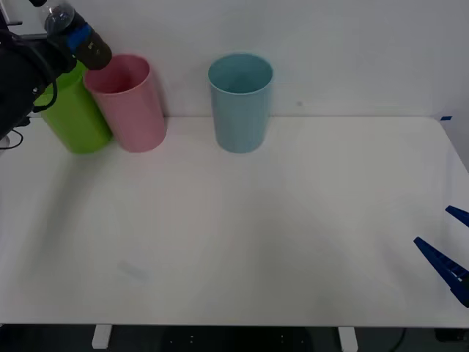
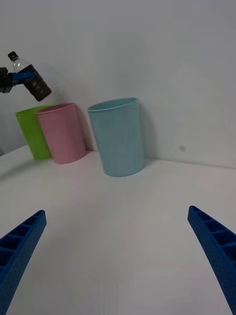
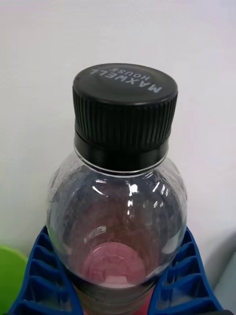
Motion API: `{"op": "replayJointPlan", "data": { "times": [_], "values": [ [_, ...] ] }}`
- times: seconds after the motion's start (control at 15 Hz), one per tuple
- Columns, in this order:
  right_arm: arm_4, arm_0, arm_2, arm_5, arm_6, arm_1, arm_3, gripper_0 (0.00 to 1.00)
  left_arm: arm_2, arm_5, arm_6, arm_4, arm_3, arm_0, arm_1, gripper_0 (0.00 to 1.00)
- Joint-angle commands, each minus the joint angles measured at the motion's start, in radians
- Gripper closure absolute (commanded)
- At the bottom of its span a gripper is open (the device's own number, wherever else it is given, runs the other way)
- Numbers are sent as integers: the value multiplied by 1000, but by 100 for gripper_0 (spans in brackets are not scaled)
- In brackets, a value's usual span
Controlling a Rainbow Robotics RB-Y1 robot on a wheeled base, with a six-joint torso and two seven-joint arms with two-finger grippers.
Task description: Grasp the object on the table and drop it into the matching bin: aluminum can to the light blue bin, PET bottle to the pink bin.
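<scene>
Transport step is nearly complete. The left gripper [image 1: 73, 37], jaws clamped on the PET bottle [image 1: 84, 40], holds it tilted above the pink bin [image 1: 128, 103] rim. Next: centre it over the opening, then release (lime green bin [image 1: 73, 117] touches alongside; light blue bin [image 1: 240, 103] stands apart). Right gripper [image 1: 451, 246] idles over the tabletop [image 1: 256, 235], jaws apart.
</scene>
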Motion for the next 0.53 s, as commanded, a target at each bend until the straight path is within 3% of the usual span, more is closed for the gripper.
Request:
{"op": "replayJointPlan", "data": {
  "times": [0.07, 0.27, 0.53],
  "values": [
    [0, 0, 0, 0, 0, 0, 0, 0, -89, -1, -10, 5, 112, -109, 0, 100],
    [0, 0, 0, 0, 0, 0, 0, 0, -152, 1, -20, 14, 178, -168, -2, 100],
    [0, 0, 0, 0, 0, 0, 0, 0, -152, 1, -23, 14, 178, -168, -5, 100]
  ]
}}
